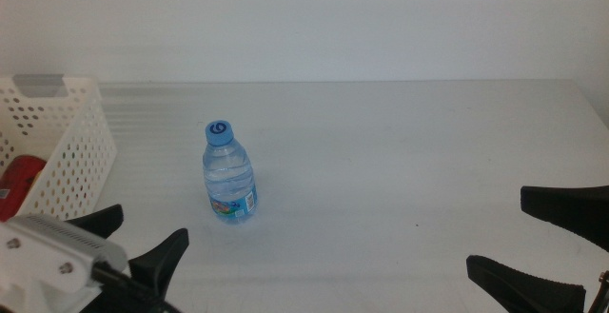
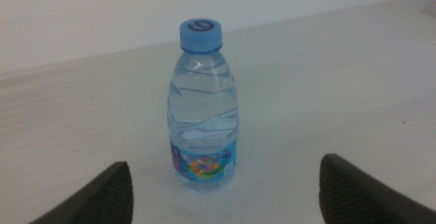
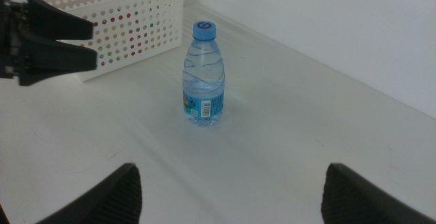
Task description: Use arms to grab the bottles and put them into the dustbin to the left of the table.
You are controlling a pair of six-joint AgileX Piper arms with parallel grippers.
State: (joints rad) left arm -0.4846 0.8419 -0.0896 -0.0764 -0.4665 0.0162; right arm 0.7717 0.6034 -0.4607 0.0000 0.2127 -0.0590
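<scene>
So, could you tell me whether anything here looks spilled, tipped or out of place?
Nothing stands out. The water bottle stands upright and capped on the table; a red item lies inside the white basket. Both end effectors, left and right, are open.

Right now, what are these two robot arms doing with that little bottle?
They are clearing bottles into the white dustbin at the table's left. A red can already lies inside it. One small water bottle stands upright on the table, untouched. The left gripper sits nearest, jaws open and pointed at the bottle, seemingly lining up to grab it. The right gripper waits open at the right edge, holding nothing.
</scene>
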